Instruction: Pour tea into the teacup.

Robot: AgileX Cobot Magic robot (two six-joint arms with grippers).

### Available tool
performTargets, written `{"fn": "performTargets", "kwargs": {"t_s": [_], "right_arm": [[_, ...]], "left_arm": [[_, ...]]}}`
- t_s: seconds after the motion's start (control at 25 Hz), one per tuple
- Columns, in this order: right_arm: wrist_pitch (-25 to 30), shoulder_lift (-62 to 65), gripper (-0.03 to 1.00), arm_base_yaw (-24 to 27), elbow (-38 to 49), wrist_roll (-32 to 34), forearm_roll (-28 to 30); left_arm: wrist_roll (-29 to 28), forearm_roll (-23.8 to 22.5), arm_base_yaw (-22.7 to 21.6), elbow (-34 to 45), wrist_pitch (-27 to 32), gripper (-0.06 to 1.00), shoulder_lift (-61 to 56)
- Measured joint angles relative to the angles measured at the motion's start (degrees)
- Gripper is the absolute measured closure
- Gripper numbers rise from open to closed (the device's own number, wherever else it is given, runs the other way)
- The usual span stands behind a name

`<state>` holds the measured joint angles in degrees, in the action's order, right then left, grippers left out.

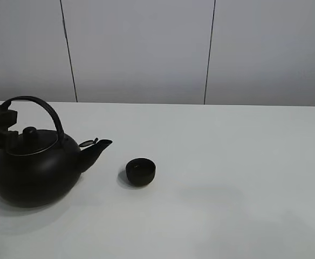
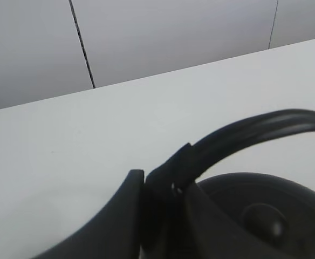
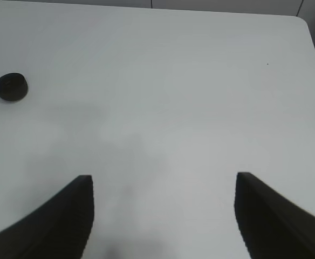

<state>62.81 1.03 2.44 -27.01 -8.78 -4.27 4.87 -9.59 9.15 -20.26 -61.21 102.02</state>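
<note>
I am gripping the kettle point(image 1: 33, 172) handle with my left pincer point(image 2: 163, 189) at lower left, spout aimed toward the teacup point(image 1: 141, 171); my right pincer point(image 3: 163, 210) is hanging wide over the table point(image 1: 244, 178).

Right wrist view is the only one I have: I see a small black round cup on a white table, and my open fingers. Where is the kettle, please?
Observer: The big black round kettle stands on the white table at the left of the exterior high view, its spout pointing toward the small black cup.
Operator: Does the spout touch the cup?
Observer: No, bare table shows between them.
Operator: Does the left arm have the kettle?
Observer: The left gripper is closed on the kettle's arched black handle.
Operator: Is tea flowing?
Observer: No stream is visible; the kettle sits upright.
</note>
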Motion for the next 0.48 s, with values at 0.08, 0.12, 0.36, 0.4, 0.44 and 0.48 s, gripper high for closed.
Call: {"fn": "performTargets", "kwargs": {"t_s": [0.08,0.12,0.36,0.4,0.44,0.48], "right_arm": [[0.0,0.0,0.46,0.0,0.0,0.0,0.0],[0.0,0.0,0.46,0.0,0.0,0.0,0.0],[0.0,0.0,0.46,0.0,0.0,0.0,0.0],[0.0,0.0,0.46,0.0,0.0,0.0,0.0],[0.0,0.0,0.46,0.0,0.0,0.0,0.0],[0.0,0.0,0.46,0.0,0.0,0.0,0.0]], "left_arm": [[0.2,-0.19,0.0,0.0,-0.05,0.82,0.0],[0.2,-0.19,0.0,0.0,-0.05,0.82,0.0],[-0.48,-0.93,0.0,0.24,-0.45,0.79,0.0],[-0.75,-1.17,0.0,0.48,-0.98,0.76,0.0],[-1.16,-1.09,0.0,0.78,-1.82,0.74,0.0],[-1.33,-1.04,0.0,1.09,-2.27,0.72,0.0]]}}
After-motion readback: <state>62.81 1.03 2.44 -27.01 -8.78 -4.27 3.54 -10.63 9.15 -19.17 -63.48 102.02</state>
